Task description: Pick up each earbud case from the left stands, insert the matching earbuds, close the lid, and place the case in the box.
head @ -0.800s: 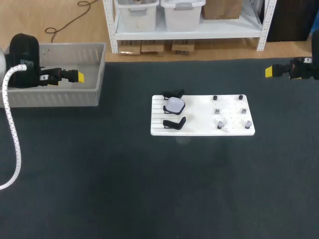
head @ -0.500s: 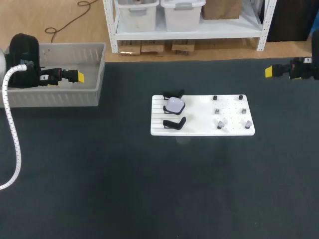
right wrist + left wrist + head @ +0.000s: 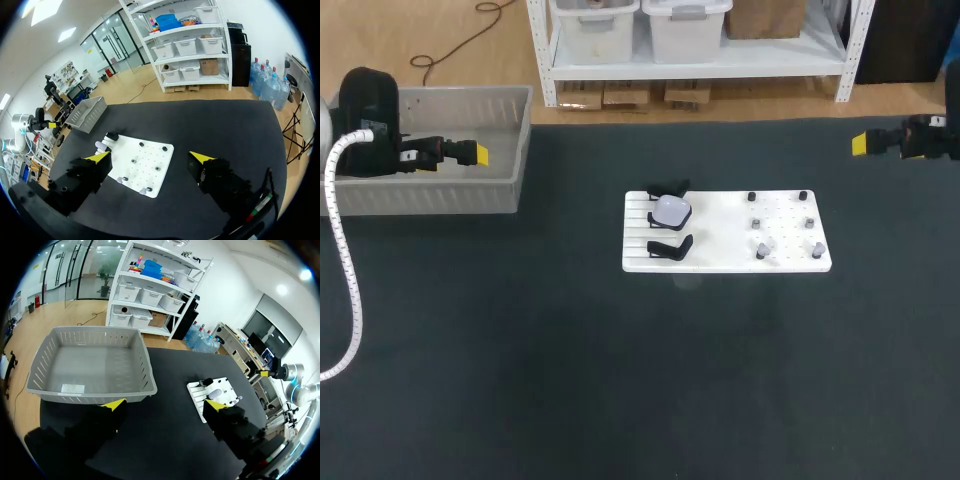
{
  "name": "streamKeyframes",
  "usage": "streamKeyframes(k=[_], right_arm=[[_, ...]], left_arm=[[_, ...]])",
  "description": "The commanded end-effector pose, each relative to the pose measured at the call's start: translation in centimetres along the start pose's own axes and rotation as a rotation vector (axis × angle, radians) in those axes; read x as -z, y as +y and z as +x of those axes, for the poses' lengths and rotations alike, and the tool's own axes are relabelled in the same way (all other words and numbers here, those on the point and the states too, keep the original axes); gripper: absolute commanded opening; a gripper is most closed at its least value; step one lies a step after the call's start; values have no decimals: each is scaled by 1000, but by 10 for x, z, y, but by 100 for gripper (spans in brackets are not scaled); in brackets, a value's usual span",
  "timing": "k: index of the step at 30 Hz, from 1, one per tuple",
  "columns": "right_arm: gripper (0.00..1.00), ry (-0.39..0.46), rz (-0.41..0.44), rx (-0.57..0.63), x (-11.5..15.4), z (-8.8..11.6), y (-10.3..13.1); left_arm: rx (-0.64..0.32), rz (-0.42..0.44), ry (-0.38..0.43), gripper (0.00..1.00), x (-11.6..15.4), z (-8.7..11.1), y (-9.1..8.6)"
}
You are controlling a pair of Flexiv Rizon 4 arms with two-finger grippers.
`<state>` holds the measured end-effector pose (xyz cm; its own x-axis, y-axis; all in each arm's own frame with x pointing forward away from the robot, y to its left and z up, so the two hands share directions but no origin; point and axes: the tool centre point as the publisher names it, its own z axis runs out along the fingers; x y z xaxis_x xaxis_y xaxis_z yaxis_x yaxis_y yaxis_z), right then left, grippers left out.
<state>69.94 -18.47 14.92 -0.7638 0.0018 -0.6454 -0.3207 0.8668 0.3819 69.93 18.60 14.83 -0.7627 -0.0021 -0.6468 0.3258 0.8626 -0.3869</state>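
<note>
A white earbud case (image 3: 671, 210) rests on a black stand at the left end of the white board (image 3: 720, 262). A second black stand (image 3: 670, 247) in front of it is bare. Small earbuds (image 3: 761, 248) stand on pegs at the board's right end. My left gripper (image 3: 475, 153) hangs open over the grey box (image 3: 435, 196), far left of the board. In its wrist view the left gripper (image 3: 164, 405) holds nothing, with the box (image 3: 90, 365) and the board (image 3: 220, 394) ahead. My right gripper (image 3: 860, 144) is open at the far right; the right gripper (image 3: 150, 157) is empty above the mat.
The dark table mat (image 3: 620, 380) stretches wide in front of the board. The grey box stands at the table's back left corner. A white cable hose (image 3: 345, 270) hangs from my left arm.
</note>
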Motion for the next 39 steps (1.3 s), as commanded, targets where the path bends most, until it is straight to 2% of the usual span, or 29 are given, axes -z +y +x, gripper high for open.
streamKeyframes(k=[1,12,17,21,25,26,30,35,39], right_arm=[[100,1,3,0,0,0,1],[100,1,3,0,0,0,1],[100,1,3,0,0,0,1],[100,1,3,0,0,0,1],[100,1,3,0,0,0,1],[100,1,3,0,0,0,1],[100,1,3,0,0,0,1],[100,1,3,0,0,0,1],[100,1,3,0,0,0,1]], left_arm=[[1,-8,6,100,0,-1,-2],[-11,-18,-1,100,2,1,-3],[-57,53,-33,100,6,0,-12],[-173,134,-65,100,6,-4,-23],[-351,229,-80,100,6,-10,-38],[-371,242,-80,100,5,-11,-40],[-515,331,-53,100,-2,-16,-51],[-617,461,-22,100,-10,-20,-64],[-749,499,2,100,-19,-20,-76]])
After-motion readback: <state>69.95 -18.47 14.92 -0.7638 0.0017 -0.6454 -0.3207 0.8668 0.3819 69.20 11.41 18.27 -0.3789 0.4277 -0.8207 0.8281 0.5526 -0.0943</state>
